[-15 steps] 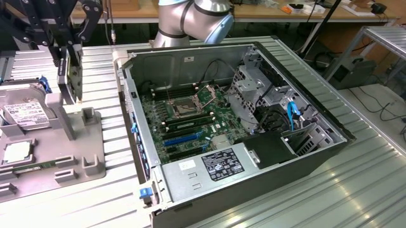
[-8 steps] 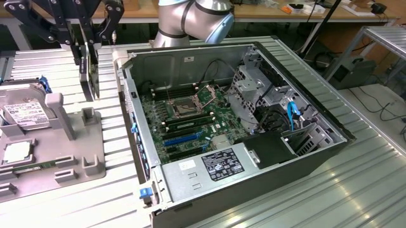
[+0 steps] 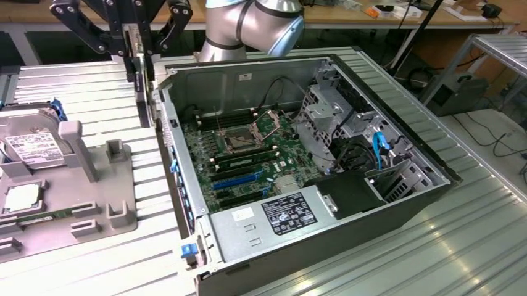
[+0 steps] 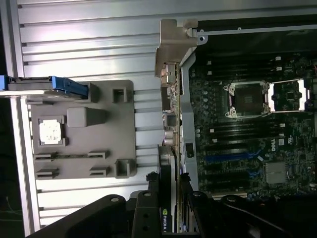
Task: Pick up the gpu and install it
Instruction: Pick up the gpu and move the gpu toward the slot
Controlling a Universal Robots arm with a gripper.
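Black tool (image 3: 136, 48) clamps the gpu (image 3: 145, 98) upright, just beside a wall of the open computer case (image 3: 247, 69).

The bench (image 3: 461, 246) is shiny metal with long ridges. A big open computer case (image 3: 247, 74) lies flat on it. Beside the case, on the exterior view's left, sits a grey tray (image 3: 99, 191) holding small computer parts.
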